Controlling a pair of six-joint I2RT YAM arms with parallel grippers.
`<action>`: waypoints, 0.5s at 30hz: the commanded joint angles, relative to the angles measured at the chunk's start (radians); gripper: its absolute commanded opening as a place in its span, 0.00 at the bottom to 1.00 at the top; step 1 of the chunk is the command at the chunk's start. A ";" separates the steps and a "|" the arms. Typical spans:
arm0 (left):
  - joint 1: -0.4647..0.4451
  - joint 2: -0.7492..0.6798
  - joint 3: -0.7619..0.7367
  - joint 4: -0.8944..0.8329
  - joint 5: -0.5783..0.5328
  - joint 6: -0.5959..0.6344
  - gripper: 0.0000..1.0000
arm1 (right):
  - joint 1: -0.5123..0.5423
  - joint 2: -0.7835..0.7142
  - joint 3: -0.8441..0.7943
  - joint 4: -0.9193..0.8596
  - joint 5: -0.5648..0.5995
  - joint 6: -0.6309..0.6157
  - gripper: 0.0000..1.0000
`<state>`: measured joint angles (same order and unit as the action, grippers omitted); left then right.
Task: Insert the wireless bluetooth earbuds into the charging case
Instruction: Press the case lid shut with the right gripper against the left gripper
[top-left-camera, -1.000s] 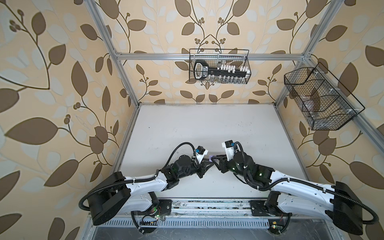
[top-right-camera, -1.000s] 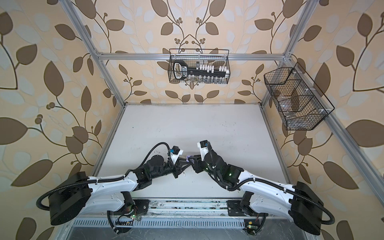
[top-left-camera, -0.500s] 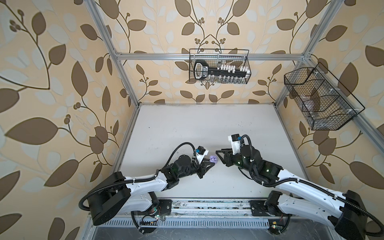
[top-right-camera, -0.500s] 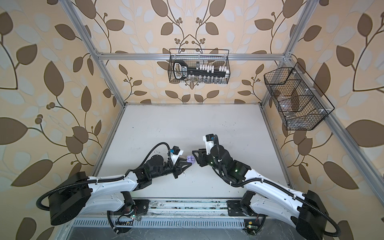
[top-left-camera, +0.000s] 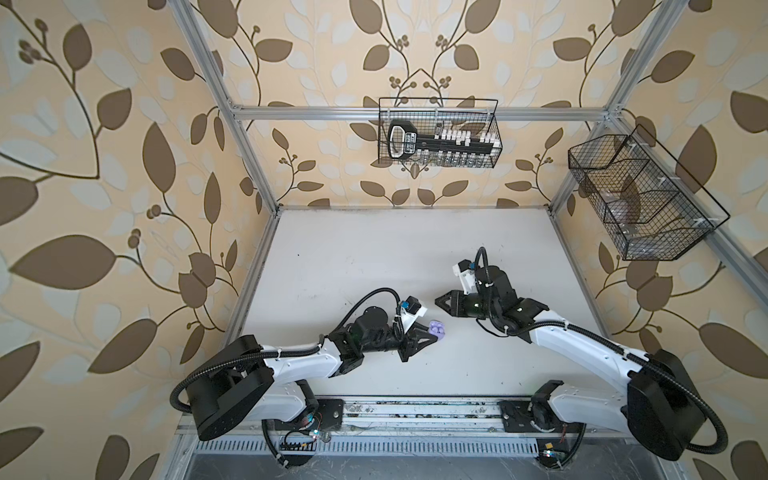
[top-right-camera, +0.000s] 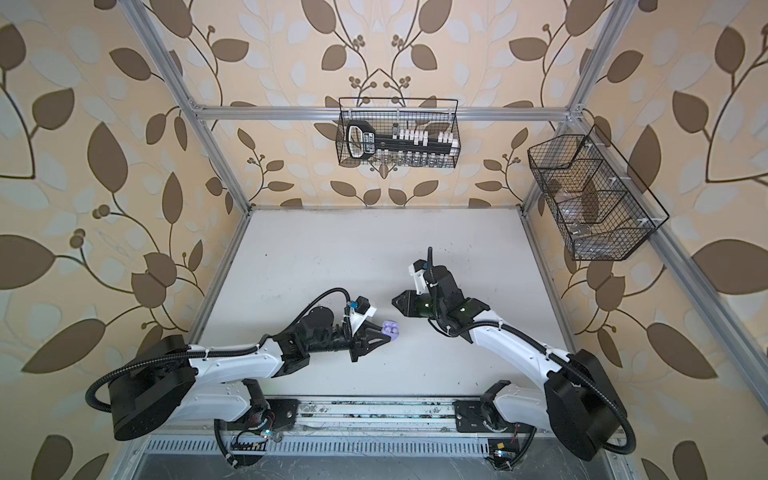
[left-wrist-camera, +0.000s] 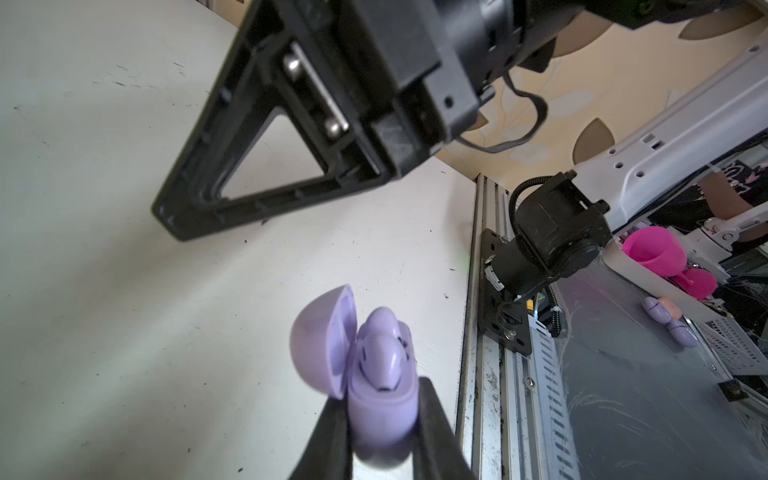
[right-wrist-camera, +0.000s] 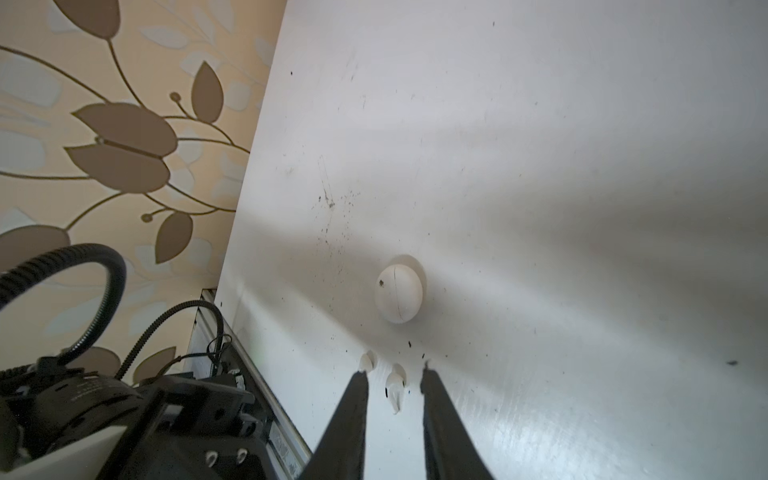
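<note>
My left gripper (left-wrist-camera: 378, 392) is shut on a lilac charging case (left-wrist-camera: 376, 411) and holds it just above the table. Its lid (left-wrist-camera: 318, 336) stands open, and lilac earbuds (left-wrist-camera: 384, 353) sit in it. In both top views the case (top-left-camera: 435, 328) (top-right-camera: 390, 328) shows at the left gripper's (top-left-camera: 433, 336) tip. My right gripper (top-left-camera: 439, 300) (right-wrist-camera: 394, 372) hangs a short way back and right of the case, jaws narrowly open. A white earbud (right-wrist-camera: 395, 388) lies on the table between its fingertips, untouched. A second one (right-wrist-camera: 368, 360) lies beside it. A shut white round case (right-wrist-camera: 399, 293) rests just beyond.
A wire basket (top-left-camera: 438, 133) with a black tool hangs on the back wall. Another basket (top-left-camera: 640, 199) hangs on the right wall. The metal rail (top-left-camera: 415, 409) with both arm bases runs along the table's front edge. Pink cups (left-wrist-camera: 656, 249) stand beyond that rail.
My right gripper has drawn away from the lilac case, back and to the right. The left gripper has moved a little to the right and toward the front with the case in it.
</note>
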<state>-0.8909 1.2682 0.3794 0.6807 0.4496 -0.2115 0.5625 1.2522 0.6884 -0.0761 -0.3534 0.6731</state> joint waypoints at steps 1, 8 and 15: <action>-0.011 0.003 0.047 0.026 0.050 0.042 0.03 | -0.005 0.031 0.018 0.003 -0.121 0.010 0.24; -0.020 0.030 0.070 -0.003 0.078 0.052 0.02 | -0.010 0.080 -0.020 0.098 -0.262 0.055 0.22; -0.022 0.020 0.068 -0.020 0.028 0.062 0.03 | -0.005 0.066 -0.093 0.151 -0.319 0.097 0.21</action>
<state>-0.9043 1.3006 0.4194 0.6464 0.4919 -0.1810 0.5552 1.3251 0.6357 0.0422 -0.6174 0.7418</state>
